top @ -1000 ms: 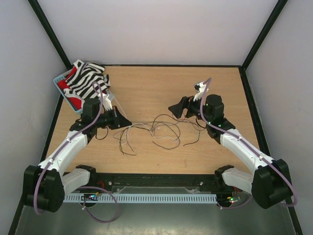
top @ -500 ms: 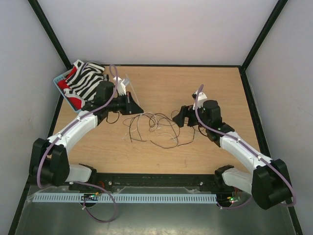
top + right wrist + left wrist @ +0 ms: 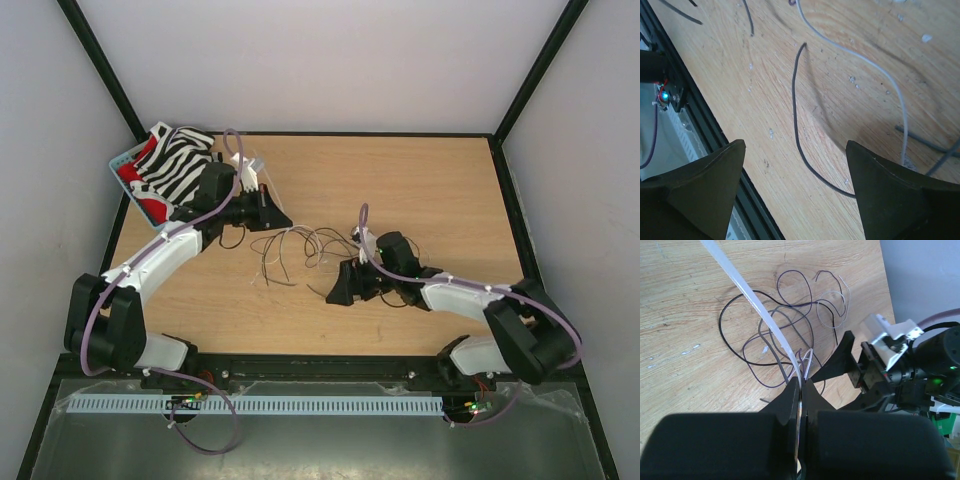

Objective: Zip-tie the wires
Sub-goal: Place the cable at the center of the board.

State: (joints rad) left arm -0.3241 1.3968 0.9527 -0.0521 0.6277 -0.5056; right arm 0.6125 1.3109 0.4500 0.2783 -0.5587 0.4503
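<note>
1. The right jaws, wide apart, have swung from the far right of the wires to their near edge (low over the surface)
2. The left jaws stay clamped on the pale zip tie, lifted over the tangle; gathering looks ready to begin

**Site type:** robotics laboratory, enclosed test cell.

**Evidence:**
- Pale wall panels close off three sides, from 9 through 12 to 3 o'clock, and are joined by black frame struts.
- A wooden table fills the floor of the cell.
- The left arm and right arm, both white and black, are bolted to a black rail along the 6 o'clock edge.
- Lilac cables run exposed along the arms.
- A white slotted cable duct lies just outside the rail, over grey sheet metal.
- Small indicator lights glow at the rail.
- A blue basket of striped cloth sits at 10 o'clock.
</note>
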